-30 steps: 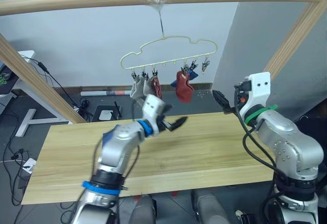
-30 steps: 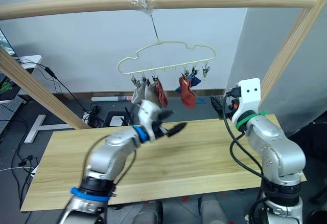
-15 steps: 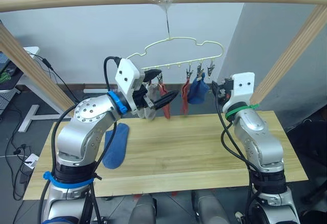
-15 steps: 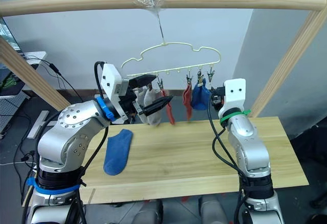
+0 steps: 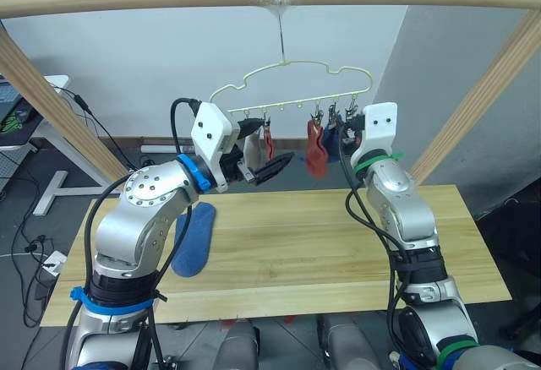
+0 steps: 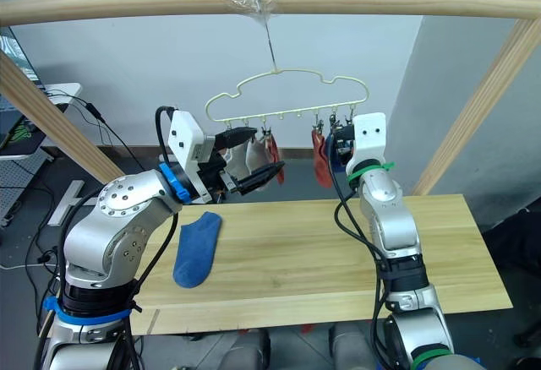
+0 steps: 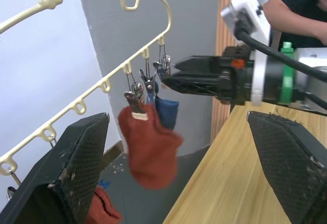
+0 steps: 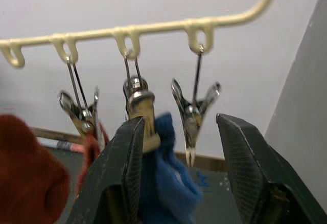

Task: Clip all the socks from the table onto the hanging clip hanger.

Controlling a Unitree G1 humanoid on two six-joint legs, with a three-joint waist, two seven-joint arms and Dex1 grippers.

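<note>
Right tool [image 8: 176, 183] risen to clip hanger [image 5: 292, 70], open; left tool [image 7: 179, 168] wide; blue sock [image 5: 193, 236] lengthwise.

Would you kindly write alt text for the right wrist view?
The right pincer, open, reaches up to the pale-yellow clip hanger, one empty metal clip hanging between its fingers. The neighbouring clip holds a blue sock, and a rust-red sock hangs beside it.
</note>
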